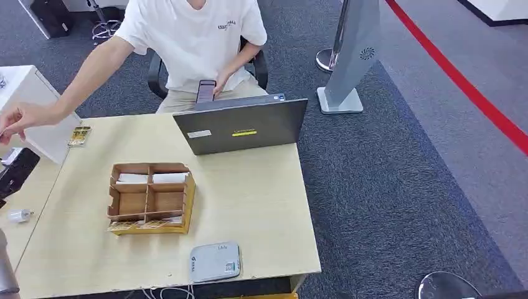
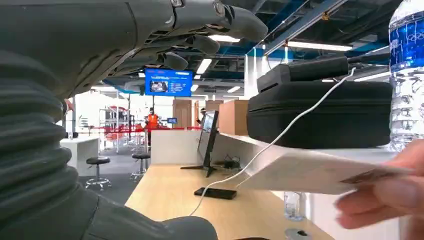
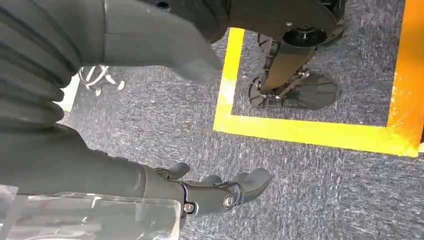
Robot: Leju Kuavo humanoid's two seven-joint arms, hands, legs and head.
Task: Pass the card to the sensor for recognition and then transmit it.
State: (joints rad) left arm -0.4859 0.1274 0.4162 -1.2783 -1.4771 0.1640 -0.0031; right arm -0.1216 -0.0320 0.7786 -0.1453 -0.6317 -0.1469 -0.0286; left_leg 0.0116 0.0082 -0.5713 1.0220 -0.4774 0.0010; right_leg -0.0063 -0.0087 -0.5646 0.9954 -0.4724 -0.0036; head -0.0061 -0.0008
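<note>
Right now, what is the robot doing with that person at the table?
A seated person's hand holds out a card toward the left robot hand, which is open and holds nothing. The right robot hand hangs over the carpet, empty. On the table sit a cardboard tray, a laptop and a white sensor box.

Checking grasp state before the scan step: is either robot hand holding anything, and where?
Neither. Left hand and right hand hold nothing. A person's hand holds the card by one end.

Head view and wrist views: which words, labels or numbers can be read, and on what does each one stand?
No text can be read for certain.
White shirt: small chest print, blurred.
Laptop: yellow and white stickers, too small.
White reader: logo, too small.
Blue screen: blurred.
Water bottle: blue label, unreadable.
</note>
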